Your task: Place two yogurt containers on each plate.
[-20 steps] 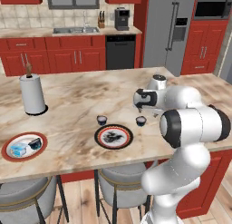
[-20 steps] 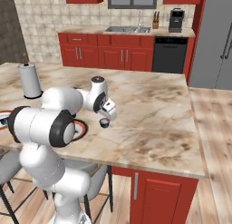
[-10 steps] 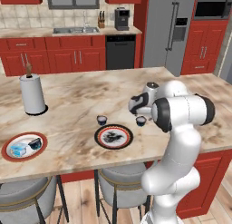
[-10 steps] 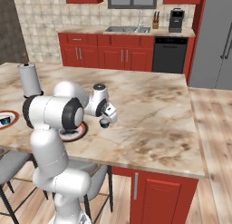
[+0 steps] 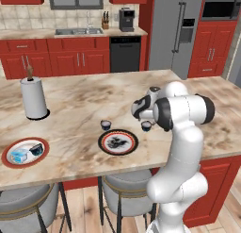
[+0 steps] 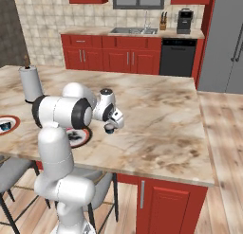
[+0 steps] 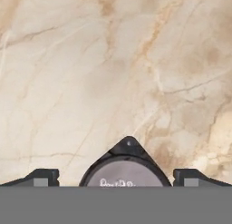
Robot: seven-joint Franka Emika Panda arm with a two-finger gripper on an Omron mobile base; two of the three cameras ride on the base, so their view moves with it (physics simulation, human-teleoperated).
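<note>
Yogurt cup (image 7: 123,172) between spread jaws

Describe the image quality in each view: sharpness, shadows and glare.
Left base view: soft, slightly blurred rendering; even light, faint shadow under the tall white paper-towel roll, no glare on the beige marble counter. Right base view: equally soft, flat light. Hand view: marble veins smeared; the small dark grey yogurt cup with a grey lid is cropped, its lettering illegible.
</note>
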